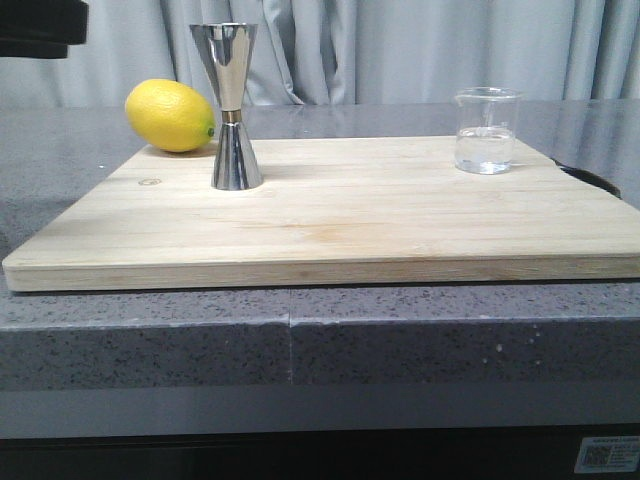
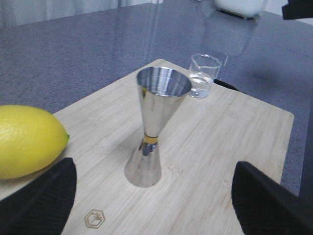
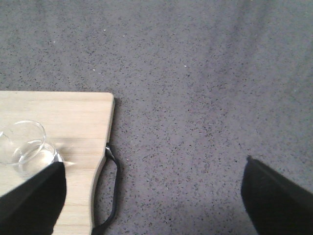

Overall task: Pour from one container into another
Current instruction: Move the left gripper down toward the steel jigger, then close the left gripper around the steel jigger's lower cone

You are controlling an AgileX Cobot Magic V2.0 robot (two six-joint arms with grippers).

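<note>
Here the right gripper [image 3: 151,196] has its jaws spread wide and empty, hanging over bare counter; the beaker [image 3: 24,147] lies off to one side, just outside one fingertip [image 3: 32,196] and not between the two. That sideways offset is what the coming grasp turns on, I judge: the jaws must shift across until the glass sits between them. The beaker stands upright, its long axis vertical, with a little clear liquid in it, near the edge of the wooden board [image 3: 73,112] where a dark loop hangs.

The left gripper [image 2: 154,196] is likewise spread and empty, with the jigger [image 2: 154,122] upright just ahead, roughly centred between its fingers, and a lemon [image 2: 29,139] close beside one finger. So the right arm is nearer the beaker, the left nearer the jigger.

Beaker and jigger stand well apart on the board, which lies flat on a grey speckled counter [image 1: 150,340]; pale curtains hang behind
</note>
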